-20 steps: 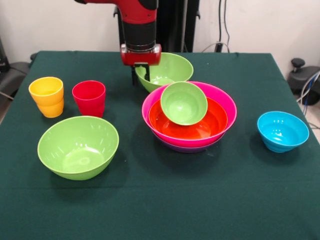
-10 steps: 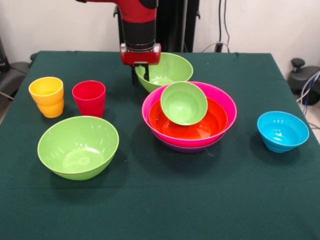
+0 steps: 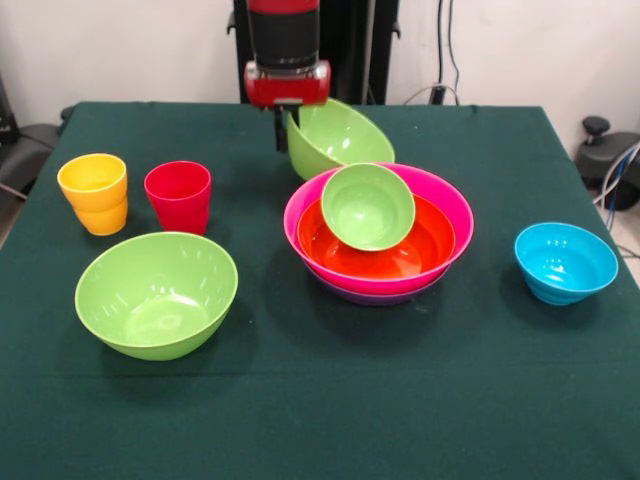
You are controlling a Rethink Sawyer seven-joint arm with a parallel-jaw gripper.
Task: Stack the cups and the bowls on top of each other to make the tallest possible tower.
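Note:
My gripper (image 3: pixel 287 132) is shut on the near-left rim of a large lime green bowl (image 3: pixel 345 140), which hangs tilted just behind the tower. The tower is a hot pink bowl (image 3: pixel 450 200) sitting on a purple bowl (image 3: pixel 370 295), with an orange bowl (image 3: pixel 430 245) inside it and a small green bowl (image 3: pixel 368 206) tipped on top. A second large green bowl (image 3: pixel 156 293) sits at the front left. The yellow cup (image 3: pixel 93 192) and red cup (image 3: pixel 178 196) stand upright at the left. A sky blue bowl (image 3: pixel 565 262) rests at the right.
A dark green cloth (image 3: pixel 330 400) covers the table. Beyond its right edge are a black stand (image 3: pixel 597 130) and cables, and a dark object (image 3: pixel 15 140) lies past the left edge.
The gripper has risen and shifted slightly right, lifting the far green bowl off the cloth by its rim. The bowl now hangs tilted. Everything else stays put.

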